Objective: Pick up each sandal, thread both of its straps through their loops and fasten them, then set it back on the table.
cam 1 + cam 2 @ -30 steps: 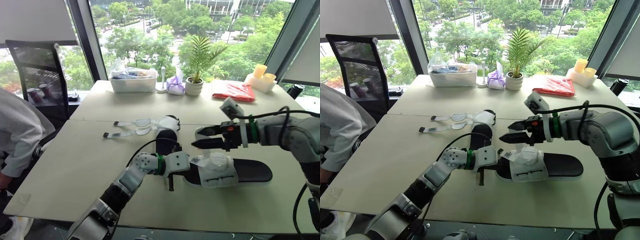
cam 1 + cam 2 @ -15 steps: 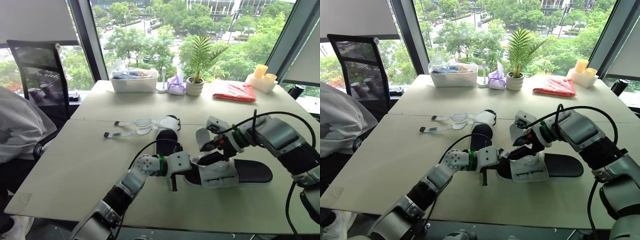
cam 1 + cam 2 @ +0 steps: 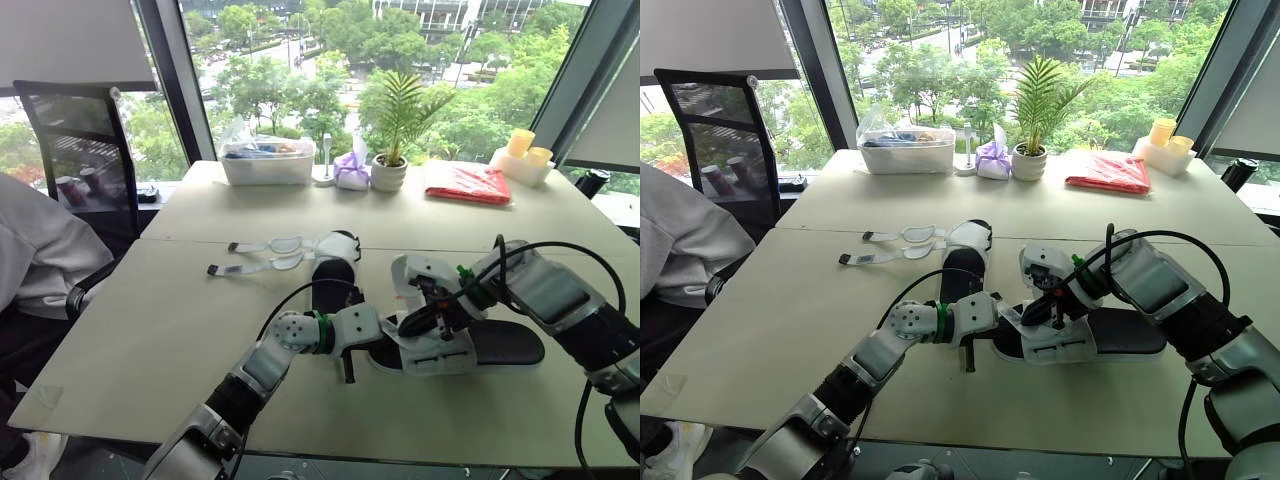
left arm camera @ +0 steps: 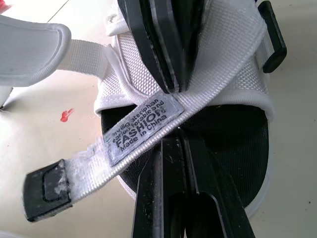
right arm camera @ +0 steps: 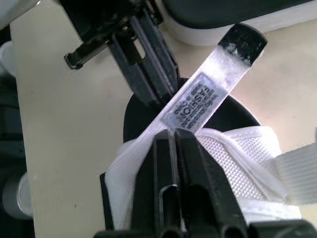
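The table (image 3: 150, 340) carried both sandals. A chair (image 3: 75, 140) and a person's sleeve (image 3: 30, 250) stood at its left edge. The near sandal (image 3: 500, 345) lay in front of the robot, black insole up. The second sandal (image 3: 335, 268) lay just behind it, its loose straps (image 3: 262, 255) spread leftward. The left gripper (image 4: 181, 136) was closed on the near sandal's labelled strap (image 4: 143, 126). The right gripper (image 5: 173, 131) was clamped on the same strap, tip to tip with the left. A storage box (image 3: 267, 160), a plant (image 3: 395, 130) and a red bag (image 3: 465, 182) lined the far edge, well apart
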Controlling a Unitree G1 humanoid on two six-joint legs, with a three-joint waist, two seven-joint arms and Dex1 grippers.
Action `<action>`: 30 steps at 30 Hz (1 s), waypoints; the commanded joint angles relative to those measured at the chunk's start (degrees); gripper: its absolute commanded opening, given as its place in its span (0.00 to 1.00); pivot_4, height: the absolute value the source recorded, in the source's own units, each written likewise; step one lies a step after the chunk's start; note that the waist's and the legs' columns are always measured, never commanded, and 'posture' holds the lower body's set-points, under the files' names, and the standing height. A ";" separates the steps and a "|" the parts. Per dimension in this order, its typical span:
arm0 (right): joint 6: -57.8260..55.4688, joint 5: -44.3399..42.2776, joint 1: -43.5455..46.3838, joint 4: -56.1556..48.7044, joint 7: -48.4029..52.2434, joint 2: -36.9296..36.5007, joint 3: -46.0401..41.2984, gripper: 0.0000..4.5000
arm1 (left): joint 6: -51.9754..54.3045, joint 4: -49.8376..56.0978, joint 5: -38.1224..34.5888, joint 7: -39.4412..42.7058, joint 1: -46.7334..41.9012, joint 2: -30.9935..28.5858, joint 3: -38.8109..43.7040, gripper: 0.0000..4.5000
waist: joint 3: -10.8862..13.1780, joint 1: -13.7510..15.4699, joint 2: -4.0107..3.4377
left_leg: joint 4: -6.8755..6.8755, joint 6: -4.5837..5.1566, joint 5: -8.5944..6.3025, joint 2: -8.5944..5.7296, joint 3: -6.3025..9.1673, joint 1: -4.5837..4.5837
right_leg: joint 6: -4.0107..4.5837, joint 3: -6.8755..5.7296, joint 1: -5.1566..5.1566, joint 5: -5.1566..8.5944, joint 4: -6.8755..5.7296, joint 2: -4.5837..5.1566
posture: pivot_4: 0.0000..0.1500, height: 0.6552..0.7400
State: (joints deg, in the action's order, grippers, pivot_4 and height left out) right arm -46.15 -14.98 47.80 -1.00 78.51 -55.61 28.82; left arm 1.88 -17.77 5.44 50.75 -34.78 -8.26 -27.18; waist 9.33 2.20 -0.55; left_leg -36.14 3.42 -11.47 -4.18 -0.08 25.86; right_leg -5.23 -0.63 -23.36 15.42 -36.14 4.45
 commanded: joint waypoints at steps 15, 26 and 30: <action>-3.20 -7.02 -7.50 -5.48 0.65 -4.79 -17.11 0.59 | 0.77 -1.54 0.52 1.07 0.70 -0.44 -0.83 0.00 | -0.03 0.02 -0.02 | 0.01 0.00 0.00 0.00 0.00 -0.03 | -0.01 0.00 0.02 -0.01 -0.01 0.00 | 1.00 0.99; -6.55 -9.07 -8.47 -8.99 1.35 -4.27 -15.81 0.81 | 0.76 -1.92 0.47 0.97 0.65 0.00 -0.71 0.00 | -0.03 0.05 -0.02 | 0.00 0.00 0.00 0.00 0.00 -0.02 | -0.01 0.00 0.03 -0.01 0.00 0.00 | 1.00 0.99; -4.63 -6.05 -8.97 -9.27 1.35 -4.64 -12.13 0.70 | 0.89 -1.80 0.49 0.74 0.78 -0.03 -0.59 0.00 | -0.04 0.03 -0.02 | -0.01 0.00 0.00 0.00 0.00 -0.03 | -0.01 0.00 0.03 -0.01 -0.01 0.00 | 1.00 0.99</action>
State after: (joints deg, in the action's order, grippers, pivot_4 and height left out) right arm -51.92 -22.44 38.59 -8.84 79.83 -59.64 15.81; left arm 1.89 -18.10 5.41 51.14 -34.76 -8.04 -27.10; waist 9.29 2.24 -0.57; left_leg -36.15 3.42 -11.47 -4.18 -0.08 25.82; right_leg -5.25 -0.63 -23.33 15.41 -36.15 4.45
